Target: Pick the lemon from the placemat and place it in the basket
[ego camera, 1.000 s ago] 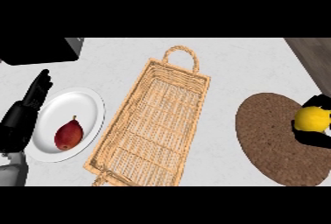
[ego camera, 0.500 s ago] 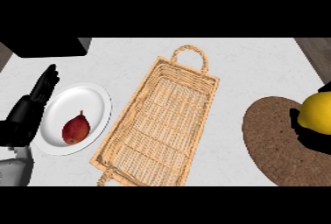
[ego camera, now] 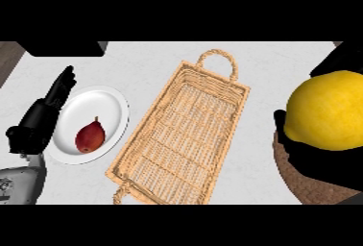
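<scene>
At three o'clock the right robot hand (ego camera: 312, 161) cups the lemon (ego camera: 327, 110) above the placemat (ego camera: 301, 180). The wicker basket (ego camera: 183, 132) lies mid-bench. At nine o'clock the left robot hand (ego camera: 44, 117) rests with fingers straight.

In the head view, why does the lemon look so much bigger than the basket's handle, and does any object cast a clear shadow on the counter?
Head view: the lemon, held in the right hand, sits close to the camera, so it looms large. The basket and plate cast only faint, soft shadows; lighting is even, without glare.
</scene>
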`<state>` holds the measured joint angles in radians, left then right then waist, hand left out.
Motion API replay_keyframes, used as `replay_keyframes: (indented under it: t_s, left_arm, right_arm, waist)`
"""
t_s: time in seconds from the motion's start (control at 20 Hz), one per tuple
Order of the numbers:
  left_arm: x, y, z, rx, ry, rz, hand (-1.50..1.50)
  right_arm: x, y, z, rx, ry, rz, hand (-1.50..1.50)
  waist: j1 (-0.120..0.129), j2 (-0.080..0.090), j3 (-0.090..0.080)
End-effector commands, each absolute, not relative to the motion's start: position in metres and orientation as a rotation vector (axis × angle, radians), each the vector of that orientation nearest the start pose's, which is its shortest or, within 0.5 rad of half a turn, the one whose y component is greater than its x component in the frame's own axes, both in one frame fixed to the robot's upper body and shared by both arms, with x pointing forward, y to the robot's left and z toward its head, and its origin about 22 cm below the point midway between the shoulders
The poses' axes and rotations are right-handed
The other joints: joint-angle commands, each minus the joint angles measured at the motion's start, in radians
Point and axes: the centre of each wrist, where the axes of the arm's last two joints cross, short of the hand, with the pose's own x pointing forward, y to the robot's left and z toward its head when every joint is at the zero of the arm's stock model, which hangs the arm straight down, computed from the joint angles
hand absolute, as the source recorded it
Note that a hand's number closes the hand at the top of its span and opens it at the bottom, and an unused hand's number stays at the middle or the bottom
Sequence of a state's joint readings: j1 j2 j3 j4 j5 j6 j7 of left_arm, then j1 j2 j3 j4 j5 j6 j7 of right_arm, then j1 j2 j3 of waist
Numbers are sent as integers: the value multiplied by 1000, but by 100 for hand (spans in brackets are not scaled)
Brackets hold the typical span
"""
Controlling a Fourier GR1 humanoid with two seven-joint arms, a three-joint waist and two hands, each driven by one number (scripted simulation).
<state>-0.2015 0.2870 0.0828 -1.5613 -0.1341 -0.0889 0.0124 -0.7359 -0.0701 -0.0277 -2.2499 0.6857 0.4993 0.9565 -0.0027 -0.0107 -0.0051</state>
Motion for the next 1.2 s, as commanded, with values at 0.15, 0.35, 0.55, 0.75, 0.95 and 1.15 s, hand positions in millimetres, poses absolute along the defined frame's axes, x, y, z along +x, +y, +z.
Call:
replay_keyframes:
  t_s: [0.15, 0.35, 0.55, 0.75, 0.95, 1.15]
  left_arm:
    - [287, 287, 76, 294, -1731, -373, 0]
    - [287, 284, 69, 286, -1722, -385, 0]
    - [287, 287, 79, 295, -1719, -395, 0]
    - [285, 284, 71, 295, -1724, -393, 0]
    - [282, 291, 69, 301, -1706, -372, 0]
    - [285, 293, 71, 308, -1721, -374, 0]
  right_arm:
    - [225, -107, 335, -799, -1624, 545, 150]
    - [249, -78, 332, -776, -1534, 594, 150]
    - [266, -64, 330, -758, -1437, 664, 150]
    - [281, -57, 334, -777, -1350, 685, 150]
    - [286, -42, 311, -926, -1245, 844, 150]
    - [303, -53, 310, -1007, -1193, 902, 150]
  waist:
    - [14, 1, 2]
    - [21, 6, 2]
    - [18, 4, 3]
    - [12, 4, 2]
    - [-3, -1, 2]
    - [-7, 2, 3]
